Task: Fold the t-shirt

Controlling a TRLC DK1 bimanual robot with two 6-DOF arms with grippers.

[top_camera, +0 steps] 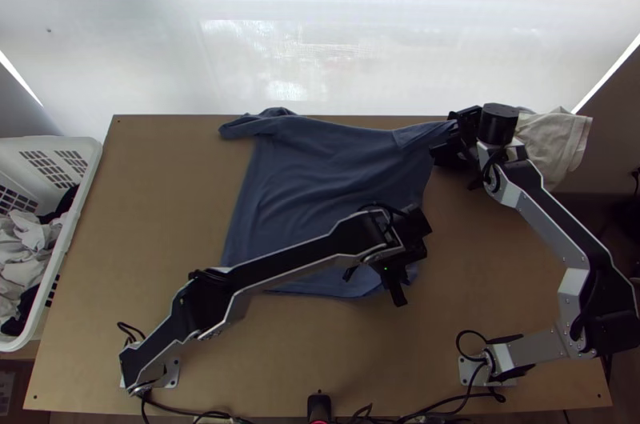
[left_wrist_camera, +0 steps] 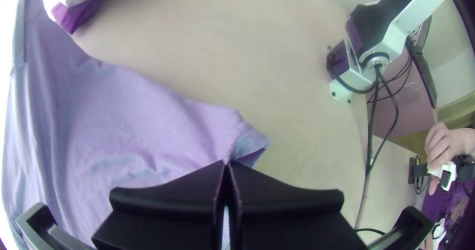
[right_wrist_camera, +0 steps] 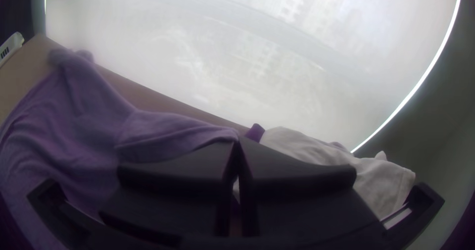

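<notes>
The left gripper [left_wrist_camera: 227, 163] is pinching the t-shirt [top_camera: 320, 168] at its hem corner [left_wrist_camera: 250, 142], the right gripper [right_wrist_camera: 237, 140] its sleeve [top_camera: 422, 134] by the desk's [top_camera: 280, 360] far edge; the left is moving much faster than the right

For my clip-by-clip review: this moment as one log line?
T-shirt spread on table, not folded | left gripper: jaws shut on near hem corner | right gripper: jaws shut on sleeve end
</notes>
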